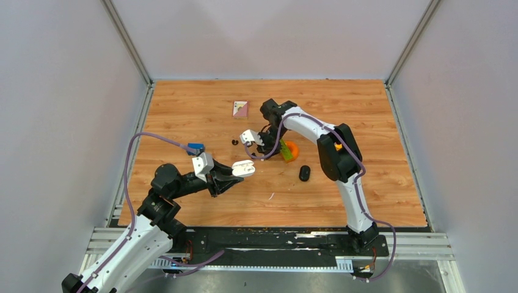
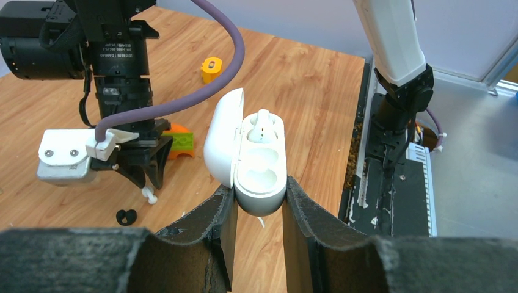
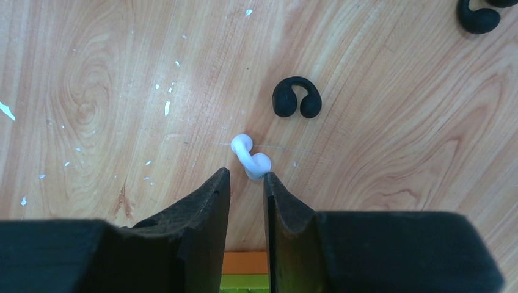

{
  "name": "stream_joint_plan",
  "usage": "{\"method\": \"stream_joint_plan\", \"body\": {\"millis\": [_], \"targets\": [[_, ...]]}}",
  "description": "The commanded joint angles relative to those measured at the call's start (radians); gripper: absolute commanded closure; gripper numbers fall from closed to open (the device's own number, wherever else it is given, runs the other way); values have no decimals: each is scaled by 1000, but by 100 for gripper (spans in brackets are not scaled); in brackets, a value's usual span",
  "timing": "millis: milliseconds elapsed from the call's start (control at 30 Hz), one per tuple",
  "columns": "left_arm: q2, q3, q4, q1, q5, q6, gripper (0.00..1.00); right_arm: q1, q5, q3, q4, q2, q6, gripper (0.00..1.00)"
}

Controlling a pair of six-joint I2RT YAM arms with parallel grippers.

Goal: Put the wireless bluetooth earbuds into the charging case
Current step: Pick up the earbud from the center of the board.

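My left gripper [image 2: 259, 195] is shut on the white charging case [image 2: 261, 165], held above the table with its lid [image 2: 221, 140] open. One white earbud [image 2: 263, 125] sits in the far slot; the near slot is empty. In the top view the case [image 1: 243, 168] is left of centre. My right gripper [image 3: 246, 177] is down at the table, jaws a little apart. A second white earbud [image 3: 250, 157] lies just past its tips, touching the right fingertip [image 3: 272, 183]. A black earbud [image 3: 297, 97] lies close beyond, another [image 3: 479, 15] at the top right.
An orange-and-green toy [image 1: 288, 151] sits just to the right of my right gripper [image 1: 264, 141]. A black pill-shaped case [image 1: 304, 173] lies to its right. A small pink-and-white card [image 1: 240, 108] lies farther back. White specks dot the wooden table [image 1: 201, 104].
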Motion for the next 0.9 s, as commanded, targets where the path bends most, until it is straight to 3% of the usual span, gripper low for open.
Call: {"method": "stream_joint_plan", "body": {"millis": [0,567,867], "targets": [[-5,4,34,-3,4,-3,100,4,-71,45,-3,4,20,72],[-7,4,34,-6,4,-4,100,17,-99,42,30,18,64,75],[-8,4,32,-6,2,-3,100,25,-110,16,67,14,81,72]]}}
